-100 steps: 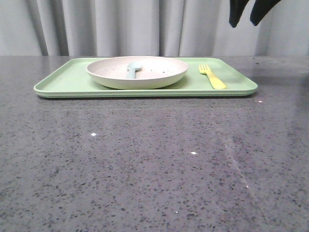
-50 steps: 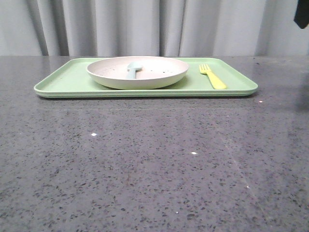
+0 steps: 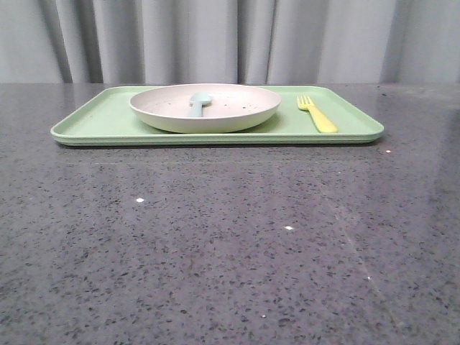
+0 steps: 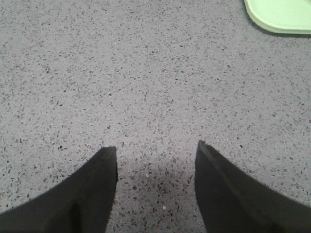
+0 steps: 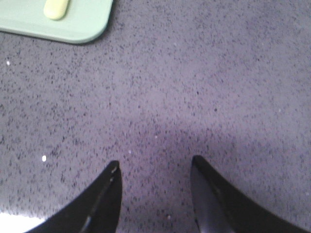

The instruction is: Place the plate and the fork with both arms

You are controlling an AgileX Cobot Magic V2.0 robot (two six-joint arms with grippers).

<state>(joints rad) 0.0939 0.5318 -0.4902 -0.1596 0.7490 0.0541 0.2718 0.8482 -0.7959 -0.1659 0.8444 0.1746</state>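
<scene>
The cream speckled plate (image 3: 205, 108) sits in the middle of the light-green tray (image 3: 93, 122) at the far side of the table. The yellow fork (image 3: 316, 115) lies on the tray just right of the plate; its handle end shows in the right wrist view (image 5: 56, 8). My left gripper (image 4: 156, 148) is open and empty over bare grey tabletop, away from the tray corner (image 4: 282, 17). My right gripper (image 5: 154, 164) is open and empty over bare tabletop, away from the tray corner (image 5: 82, 24). Neither gripper shows in the front view.
A pale blue spoon (image 3: 198, 103) lies in the plate. The speckled grey tabletop (image 3: 230, 244) stretches from the tray to the front edge. Grey curtains hang behind the table.
My right gripper, seen at the upper right of the front view a second ago, has moved out of that view to the right. The plate, fork and tray have not moved.
</scene>
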